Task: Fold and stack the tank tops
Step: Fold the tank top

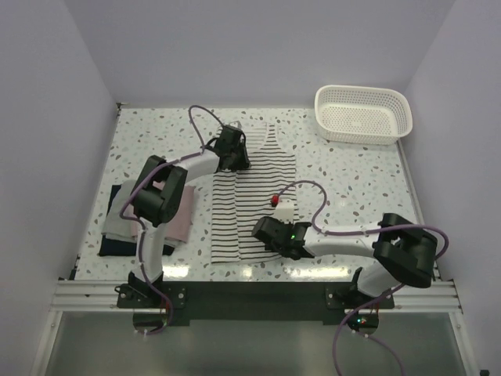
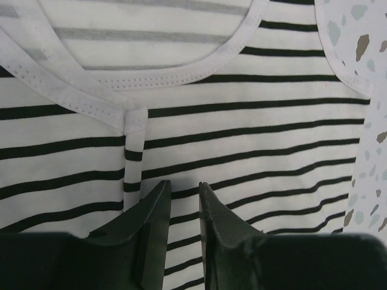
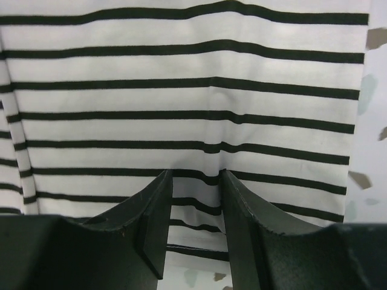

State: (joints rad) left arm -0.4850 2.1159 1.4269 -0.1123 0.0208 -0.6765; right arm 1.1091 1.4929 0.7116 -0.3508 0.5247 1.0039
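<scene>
The white tank top with thin black stripes (image 1: 250,196) lies flat in the middle of the table, its neck to the far side. My left gripper (image 1: 239,160) is down on its upper left part just below the neckline, its jaws (image 2: 184,187) close together with striped cloth (image 2: 242,127) between them. My right gripper (image 1: 264,231) is at the near hem, where its jaws (image 3: 195,175) are part open over a puckered ridge of the cloth (image 3: 181,90). A folded pink top (image 1: 182,215) and a dark navy top (image 1: 117,244) lie stacked at the left.
A white lattice basket (image 1: 364,113) stands at the far right corner. The speckled table (image 1: 344,180) shows between the striped top and the basket. Purple cables loop above both arms.
</scene>
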